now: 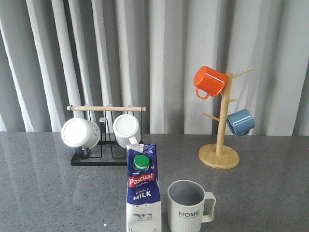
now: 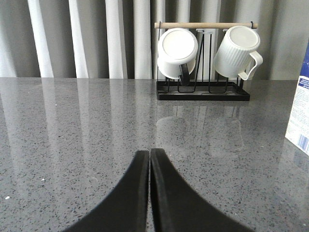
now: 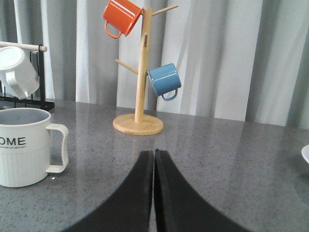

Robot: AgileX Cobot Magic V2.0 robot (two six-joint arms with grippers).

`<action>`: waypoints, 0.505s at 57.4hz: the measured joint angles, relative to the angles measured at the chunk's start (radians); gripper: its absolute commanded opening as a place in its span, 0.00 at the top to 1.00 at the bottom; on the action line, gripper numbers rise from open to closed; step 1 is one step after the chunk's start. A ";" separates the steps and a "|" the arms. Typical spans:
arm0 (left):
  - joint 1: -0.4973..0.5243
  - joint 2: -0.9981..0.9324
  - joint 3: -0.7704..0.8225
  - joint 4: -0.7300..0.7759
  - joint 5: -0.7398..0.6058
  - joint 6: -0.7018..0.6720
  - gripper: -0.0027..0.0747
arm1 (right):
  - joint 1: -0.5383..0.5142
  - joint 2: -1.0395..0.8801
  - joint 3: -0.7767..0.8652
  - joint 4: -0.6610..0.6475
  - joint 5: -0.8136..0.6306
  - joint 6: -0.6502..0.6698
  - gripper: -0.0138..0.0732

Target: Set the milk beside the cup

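This looks like a staged kitchen corner, perhaps in a lab. A grey speckled tabletop (image 1: 43, 183) carries a black mug rack (image 1: 106, 140) with white mugs and a wooden mug tree (image 1: 219, 140) with an orange mug (image 1: 209, 81) and a blue mug (image 1: 240, 122). Behind hangs a plain grey curtain (image 1: 159, 53), which covers the whole background instead of a wall or cupboards.
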 measured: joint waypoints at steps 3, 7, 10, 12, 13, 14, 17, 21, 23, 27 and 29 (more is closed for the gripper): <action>0.000 0.000 0.000 0.000 0.000 0.000 0.97 | 0.000 -0.045 0.020 0.028 0.021 -0.008 0.85; 0.000 0.000 0.000 0.000 0.000 0.000 0.97 | -0.001 -0.114 0.034 0.048 0.050 -0.017 0.85; 0.000 0.000 0.000 0.000 0.000 0.000 0.97 | -0.001 -0.143 0.034 0.048 0.067 -0.022 0.85; 0.000 0.000 0.000 0.000 0.000 0.000 0.97 | -0.001 -0.152 0.034 0.048 0.084 -0.025 0.85; 0.000 0.000 0.000 0.000 0.000 0.000 0.97 | -0.001 -0.155 0.034 0.048 0.093 -0.026 0.85; 0.000 0.000 0.000 0.000 0.000 0.000 0.97 | -0.001 -0.156 0.034 0.048 0.099 -0.030 0.85; 0.000 0.000 0.000 0.000 0.000 0.000 0.97 | -0.001 -0.158 0.034 0.048 0.123 -0.039 0.85; 0.000 0.000 0.000 0.000 0.000 0.000 0.97 | -0.001 -0.158 0.034 0.048 0.142 -0.043 0.85; 0.000 0.000 0.000 0.000 0.000 0.000 0.97 | -0.001 -0.158 0.034 0.048 0.145 -0.043 0.85; 0.000 0.000 0.000 0.000 0.000 0.000 0.97 | -0.001 -0.158 0.034 0.049 0.146 -0.044 0.85; 0.000 0.000 0.000 0.000 0.000 0.000 0.97 | -0.001 -0.158 0.034 0.051 0.146 -0.044 0.85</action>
